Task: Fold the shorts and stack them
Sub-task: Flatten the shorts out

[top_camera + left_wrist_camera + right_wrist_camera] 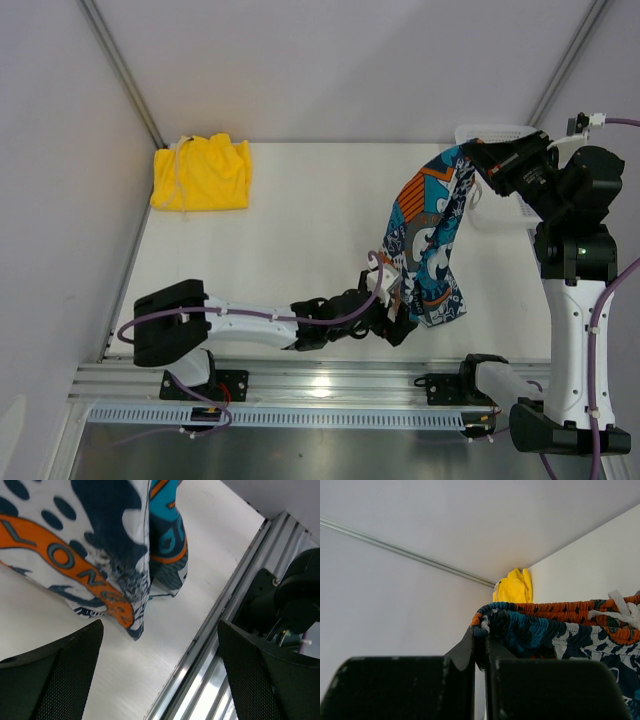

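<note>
The printed shorts point(428, 250) hang in the air from their waistband, with my right gripper point(478, 160) shut on that band point(530, 617). Their lower hem hangs free above the table near the front edge. My left gripper point(394, 320) sits low beside that hem, open, with nothing between its fingers point(55, 675). In the left wrist view the hem point(100, 555) lies just beyond the fingertips and does not touch them. The yellow shorts point(201, 173) lie folded in the far left corner and also show in the right wrist view point(515, 587).
A white mesh basket point(497, 133) stands at the far right, behind my right gripper. The metal rail point(225, 645) along the table's front edge runs close under my left gripper. White walls close in the table at the left and back.
</note>
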Robot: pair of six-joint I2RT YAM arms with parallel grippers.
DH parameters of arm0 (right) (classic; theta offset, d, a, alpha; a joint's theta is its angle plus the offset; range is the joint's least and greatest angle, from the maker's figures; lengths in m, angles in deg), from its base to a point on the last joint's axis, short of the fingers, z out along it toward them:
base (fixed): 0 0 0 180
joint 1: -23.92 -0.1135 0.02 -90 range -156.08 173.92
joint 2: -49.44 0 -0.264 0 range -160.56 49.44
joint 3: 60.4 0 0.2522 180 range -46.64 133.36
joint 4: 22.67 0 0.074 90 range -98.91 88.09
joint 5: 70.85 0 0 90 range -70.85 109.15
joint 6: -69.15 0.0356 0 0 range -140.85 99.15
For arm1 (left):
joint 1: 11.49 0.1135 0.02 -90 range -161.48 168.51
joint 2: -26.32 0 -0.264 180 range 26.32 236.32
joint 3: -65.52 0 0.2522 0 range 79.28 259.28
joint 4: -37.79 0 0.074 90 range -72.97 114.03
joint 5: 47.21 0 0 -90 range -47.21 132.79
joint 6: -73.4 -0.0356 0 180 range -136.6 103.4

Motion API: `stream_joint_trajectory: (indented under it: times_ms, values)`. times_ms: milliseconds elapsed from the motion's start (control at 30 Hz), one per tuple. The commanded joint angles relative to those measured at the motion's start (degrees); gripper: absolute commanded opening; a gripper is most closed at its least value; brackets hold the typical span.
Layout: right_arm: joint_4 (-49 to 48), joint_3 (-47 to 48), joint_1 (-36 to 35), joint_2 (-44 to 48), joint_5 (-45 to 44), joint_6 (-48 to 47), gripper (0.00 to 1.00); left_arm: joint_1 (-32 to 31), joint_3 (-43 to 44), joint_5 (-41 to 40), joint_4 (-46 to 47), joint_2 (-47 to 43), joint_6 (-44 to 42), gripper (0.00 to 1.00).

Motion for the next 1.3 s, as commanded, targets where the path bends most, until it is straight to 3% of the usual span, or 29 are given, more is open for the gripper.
stream_joint_trajectory:
  times_ms: [0,167,467,633,667,700,800,1000,1267]
  values:
    - [-2.9,0.1,-0.3,0.6,-0.1,0.7,0.0,0.6,5.7,-1.8,-1.1,2.6,3.2,0.96]
    - [-3.4,-0.1,-0.3,0.6,0.0,1.0,0.0,2.6,9.1,0.2,-2.9,6.3,5.5,0.89]
    - [-3.6,0.0,-0.3,0.5,0.6,0.9,0.0,4.3,7.6,-0.8,-2.8,8.8,6.7,0.72]
    - [-4.1,-0.8,-0.3,0.6,0.7,1.2,0.0,5.1,8.5,-1.7,-2.3,10.5,7.2,0.56]
    - [-4.3,-0.8,-0.3,0.5,0.6,1.2,0.0,5.2,8.8,-1.7,-2.6,11.0,7.2,0.51]
    - [-4.3,-0.9,-0.3,0.5,0.6,1.2,0.0,5.3,9.0,-1.7,-2.8,11.2,6.9,0.35]
    - [-4.0,-1.1,-0.3,0.4,0.2,0.9,0.0,5.6,9.9,-1.5,-4.8,10.8,6.6,0.0]
    - [-4.3,-2.0,-0.1,-0.3,-0.8,0.4,0.0,7.6,6.5,1.2,-8.5,1.5,3.1,0.0]
    - [-11.4,-0.1,-2.3,-4.1,4.1,0.2,0.0,13.4,11.5,-2.8,-38.2,-25.1,-7.8,0.0]
